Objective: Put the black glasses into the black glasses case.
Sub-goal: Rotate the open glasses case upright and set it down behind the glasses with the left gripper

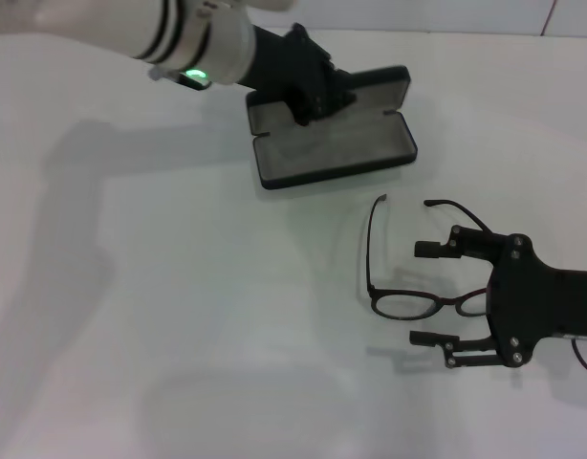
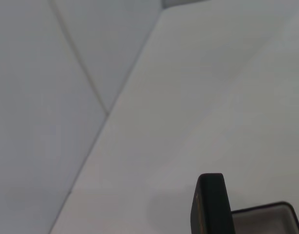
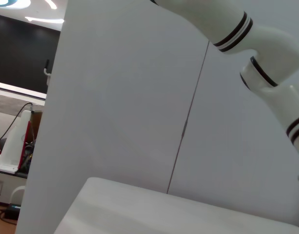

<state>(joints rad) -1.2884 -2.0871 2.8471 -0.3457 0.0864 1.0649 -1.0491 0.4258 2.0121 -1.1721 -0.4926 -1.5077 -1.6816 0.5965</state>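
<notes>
The black glasses case point(image 1: 332, 134) is held open above the far side of the white table point(image 1: 179, 316), with bare table all around it. The left gripper point(image 1: 317, 96) sits at the case's back edge by the raised lid; it is closed on the case. The black glasses point(image 1: 413, 287) lie nearer, well apart from the case. The right gripper point(image 1: 427, 292) is wide open with one finger on each side of the frame. The left wrist view shows only a corner of the case point(image 2: 266, 219) and what may be a dark finger point(image 2: 212, 204). The right wrist view shows the wall and the left arm point(image 3: 266, 53). No writing can be read.
</notes>
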